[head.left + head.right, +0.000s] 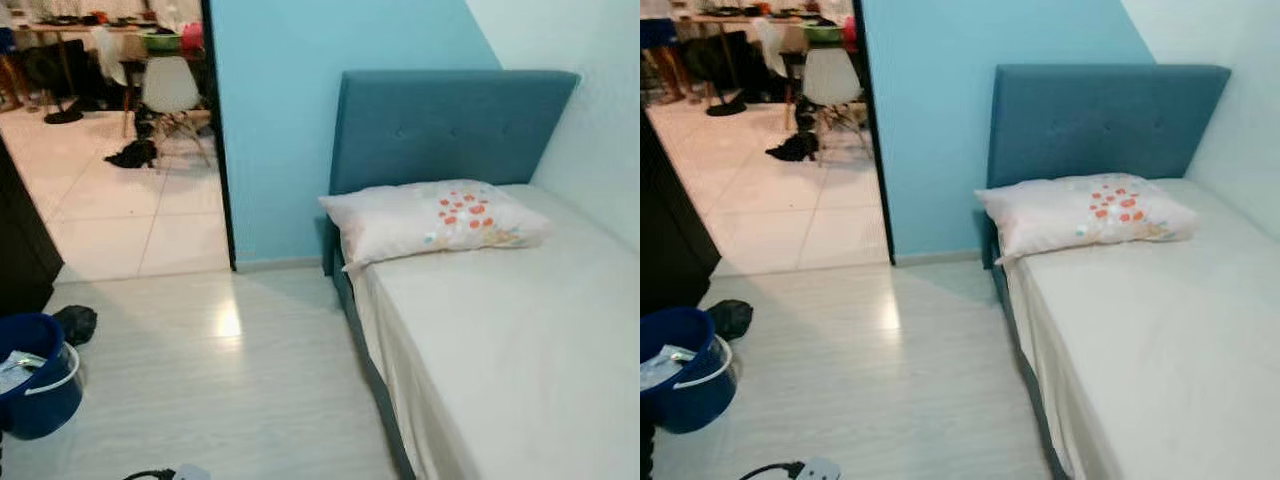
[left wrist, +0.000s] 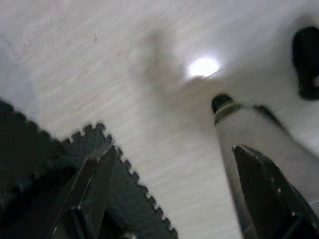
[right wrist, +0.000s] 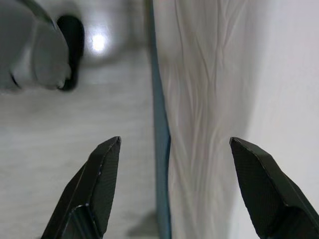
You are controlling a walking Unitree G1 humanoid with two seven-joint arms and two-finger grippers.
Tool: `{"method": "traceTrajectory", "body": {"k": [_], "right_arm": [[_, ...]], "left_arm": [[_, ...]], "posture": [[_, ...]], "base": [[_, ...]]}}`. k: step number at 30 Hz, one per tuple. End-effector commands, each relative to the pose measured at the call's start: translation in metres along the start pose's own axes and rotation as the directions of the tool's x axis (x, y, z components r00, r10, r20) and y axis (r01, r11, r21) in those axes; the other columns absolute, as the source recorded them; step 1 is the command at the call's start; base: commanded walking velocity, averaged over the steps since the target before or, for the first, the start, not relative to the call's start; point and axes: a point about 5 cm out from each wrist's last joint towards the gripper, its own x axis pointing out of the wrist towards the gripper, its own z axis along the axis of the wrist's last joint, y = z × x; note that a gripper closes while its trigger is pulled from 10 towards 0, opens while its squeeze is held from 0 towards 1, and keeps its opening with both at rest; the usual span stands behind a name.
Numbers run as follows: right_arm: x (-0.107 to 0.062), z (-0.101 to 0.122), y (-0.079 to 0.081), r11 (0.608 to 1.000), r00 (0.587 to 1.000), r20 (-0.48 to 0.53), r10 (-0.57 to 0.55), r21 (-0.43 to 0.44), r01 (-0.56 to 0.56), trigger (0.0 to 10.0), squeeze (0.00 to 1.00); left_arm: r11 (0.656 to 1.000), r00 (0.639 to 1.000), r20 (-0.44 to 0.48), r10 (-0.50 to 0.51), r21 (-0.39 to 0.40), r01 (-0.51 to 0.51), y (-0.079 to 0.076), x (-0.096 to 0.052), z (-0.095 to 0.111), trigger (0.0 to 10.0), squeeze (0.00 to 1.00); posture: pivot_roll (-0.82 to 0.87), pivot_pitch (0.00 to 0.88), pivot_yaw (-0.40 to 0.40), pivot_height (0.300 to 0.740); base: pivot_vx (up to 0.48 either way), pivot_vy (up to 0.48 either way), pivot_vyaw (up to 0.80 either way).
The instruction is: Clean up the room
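A dark crumpled cloth [image 1: 76, 322] lies on the pale wood floor beside a blue bucket [image 1: 42, 385] that holds some papers or rags. A white pillow with orange flowers [image 1: 435, 217] rests at the head of the bed [image 1: 520, 330]. My left gripper [image 2: 174, 149] hangs open over the floor, above a dark mat with a toothed edge [image 2: 60, 164]. My right gripper [image 3: 175, 141] hangs open next to the bed's sheeted side [image 3: 199, 114]. Nothing is between either pair of fingers.
A white power strip with a black cord [image 1: 805, 468] lies on the floor at the near edge. A dark cabinet [image 1: 20, 240] stands at the left. The doorway opens onto a tiled room with a white chair [image 1: 170, 90] and a dark heap [image 1: 132, 153].
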Motion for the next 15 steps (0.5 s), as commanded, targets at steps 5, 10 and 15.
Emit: {"method": "traceTrajectory", "body": {"k": [5, 10, 15], "right_arm": [[0.0, -0.007, -0.006, 1.0, 1.0, -0.016, -0.013, 0.023, 0.013, 10.0, 0.0], [-0.001, -0.01, -0.009, 0.999, 1.0, -0.019, -0.019, 0.034, 0.02, 10.0, 0.0], [-0.001, -0.011, -0.009, 0.999, 1.0, -0.017, -0.019, 0.048, 0.02, 10.0, 0.0]], "left_arm": [[1.0, 1.0, 0.003, 0.0, -0.007, 0.0, -0.001, 0.0, -0.001, 10.0, 0.0], [0.998, 1.0, 0.018, 0.005, -0.058, -0.004, -0.003, 0.0, 0.001, 10.0, 0.0], [0.996, 0.999, 0.034, 0.01, -0.091, -0.007, -0.007, 0.002, 0.009, 10.0, 0.0]], "posture": [[0.04, 0.0, -0.002, 0.74], [0.04, 0.0, 0.0, 0.74], [0.04, 0.0, 0.0, 0.74]], "base": [[0.0, 0.0, -0.8], [0.0, 0.0, -0.8], [0.0, 0.0, -0.8]]}}
